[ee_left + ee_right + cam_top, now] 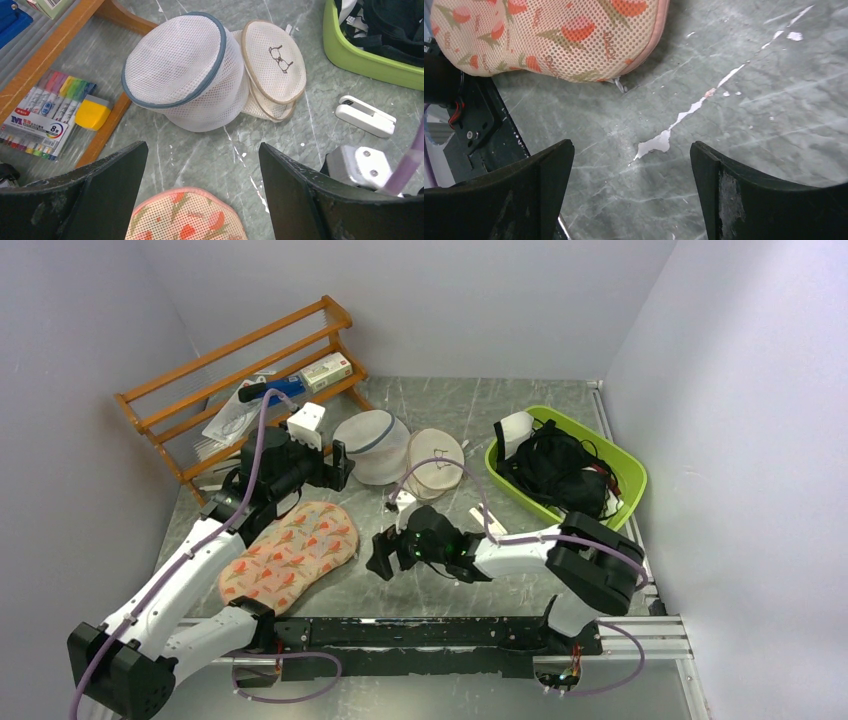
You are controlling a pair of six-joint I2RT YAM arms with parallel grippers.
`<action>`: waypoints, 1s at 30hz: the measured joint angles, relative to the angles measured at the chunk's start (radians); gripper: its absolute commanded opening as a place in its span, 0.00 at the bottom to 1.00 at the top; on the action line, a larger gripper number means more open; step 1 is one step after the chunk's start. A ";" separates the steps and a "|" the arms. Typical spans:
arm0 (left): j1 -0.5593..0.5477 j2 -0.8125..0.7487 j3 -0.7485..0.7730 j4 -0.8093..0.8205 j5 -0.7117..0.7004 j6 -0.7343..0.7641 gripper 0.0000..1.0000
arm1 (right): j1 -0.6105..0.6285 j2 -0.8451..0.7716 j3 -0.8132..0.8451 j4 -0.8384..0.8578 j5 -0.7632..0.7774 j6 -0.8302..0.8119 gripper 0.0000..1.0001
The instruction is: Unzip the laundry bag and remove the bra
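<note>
The laundry bag (pixel 290 555), a flat peach-pink floral case, lies closed on the grey table at front left. My left gripper (pixel 340 462) hovers open just beyond the bag's far end. In the left wrist view the bag's rounded end (pixel 187 217) shows low between the spread fingers of that gripper (pixel 202 146). My right gripper (pixel 380 555) stands open to the right of the bag, above bare table. In the right wrist view the bag's edge (pixel 549 35) and a small zip pull (pixel 620 86) lie ahead of this gripper (pixel 631 145). The bra is hidden.
A round white mesh bag with blue trim (pixel 372 445) and a beige disc (pixel 436 462) sit behind the case. A green basket (pixel 630 475) of black clothing (pixel 560 465) stands at right. A wooden rack (pixel 240 350) is at back left, with a marker pack (pixel 45 115).
</note>
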 measured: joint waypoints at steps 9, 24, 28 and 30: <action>0.000 -0.007 0.000 0.000 -0.005 0.000 0.94 | 0.057 0.117 0.006 0.097 -0.012 -0.018 0.47; -0.011 -0.022 0.000 0.000 0.003 -0.008 0.94 | 0.087 0.271 0.120 0.174 0.063 -0.080 0.32; -0.018 -0.050 0.000 0.000 0.003 -0.011 0.94 | 0.088 0.304 0.130 0.214 0.095 -0.078 0.29; -0.019 -0.061 0.000 0.000 0.005 -0.013 0.94 | 0.092 0.316 0.132 0.239 0.111 -0.079 0.28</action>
